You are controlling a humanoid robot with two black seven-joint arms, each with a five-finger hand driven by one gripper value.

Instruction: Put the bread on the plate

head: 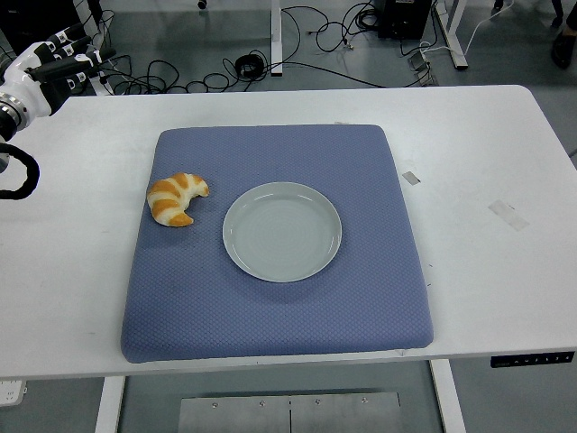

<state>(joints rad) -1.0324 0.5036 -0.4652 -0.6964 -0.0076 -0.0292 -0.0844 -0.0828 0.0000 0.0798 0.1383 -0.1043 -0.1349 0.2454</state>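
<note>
The left robot hand (63, 61) is waiting empty, fingers loosely extended, at ten o'clock; next, reaching for the bread (177, 198), lying at nine o'clock of the plate (282, 232).

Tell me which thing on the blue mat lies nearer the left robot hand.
The croissant, at the mat's left edge; the grey plate sits at mid-mat, farther from the left robot hand.

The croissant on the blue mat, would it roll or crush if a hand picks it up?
The croissant lies flat and curved on the blue mat, so rolling seems unlikely. Its puffy, layered look suggests it is light and may dent under firm fingers. The mat's textured cloth probably resists sliding.
</note>
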